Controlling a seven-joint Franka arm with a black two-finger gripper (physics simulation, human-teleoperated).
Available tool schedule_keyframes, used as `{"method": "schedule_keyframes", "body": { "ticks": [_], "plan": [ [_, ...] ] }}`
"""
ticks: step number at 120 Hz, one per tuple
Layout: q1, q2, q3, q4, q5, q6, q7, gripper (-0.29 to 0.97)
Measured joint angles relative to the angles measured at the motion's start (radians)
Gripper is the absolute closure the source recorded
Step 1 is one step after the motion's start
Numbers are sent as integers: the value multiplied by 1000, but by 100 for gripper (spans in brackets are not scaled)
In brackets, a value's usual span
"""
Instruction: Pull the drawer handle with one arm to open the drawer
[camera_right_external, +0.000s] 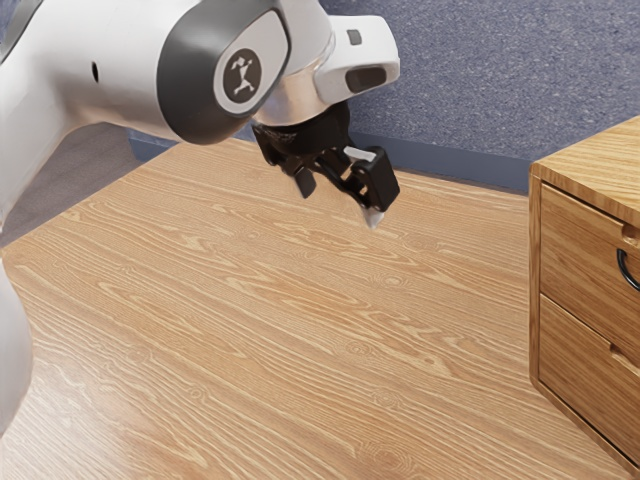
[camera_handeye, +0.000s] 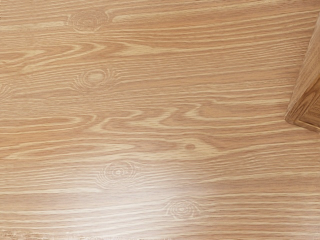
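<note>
The wood-grain worktop (camera_right_external: 250, 330) carried a boxy wooden cabinet (camera_right_external: 585, 170) at the exterior view's right, its top drawer (camera_right_external: 580, 255) apparently closed. The black pincer (camera_right_external: 342, 198) hung well apart toward the left, fingers spread, empty. The thin dark handle (camera_right_external: 624, 270) was cut off, so its axis was unclear.
</note>
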Motion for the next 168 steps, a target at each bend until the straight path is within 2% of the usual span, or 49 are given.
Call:
{"method": "schedule_keyframes", "body": {
  "ticks": [32,70,93,118,131,146,168],
  "plan": [
    [-38,-50,-22,12,-7,-38,-303,2],
    [-49,-72,-105,77,-8,19,-694,2],
    [-43,-200,-31,78,-61,30,-883,2],
    [-134,-202,-19,83,-90,35,-1031,2],
    [-150,-199,-12,86,-99,36,-1089,2],
    [-145,-194,-10,97,-150,43,-1146,2],
    [-139,-192,-10,92,-289,65,-1209,2]
  ]
}}
